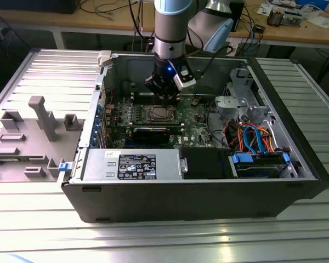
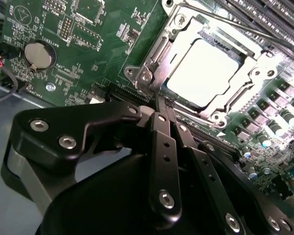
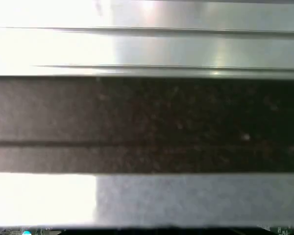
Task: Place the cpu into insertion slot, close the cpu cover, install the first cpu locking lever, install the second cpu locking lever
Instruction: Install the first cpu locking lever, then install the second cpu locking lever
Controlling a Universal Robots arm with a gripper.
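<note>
One open computer case (image 1: 197, 192) sits on the ribbed table, holding one green motherboard (image 1: 194, 123). On the board: one cpu (image 2: 206, 73) seated in one insertion slot (image 2: 154, 61), under one cpu cover (image 2: 245, 66), and one round coin battery (image 2: 39, 55). One gripper (image 2: 161, 105) is over it. Grey fixture blocks (image 1: 44, 118) beside the case number perhaps five, though shadows blur the count

Open computer case (image 1: 153, 189) lies on the surface (image 1: 170, 241). Motherboard (image 1: 194, 123) inside, insertion slot (image 1: 158, 114) near its middle; cpu (image 2: 206, 73) sits in it, cpu cover (image 2: 159, 51) apparently down around it. Gripper (image 1: 165, 96) just behind the slot (exterior view). Plastic fixtures (image 1: 27, 137) lie left of the case.
</note>
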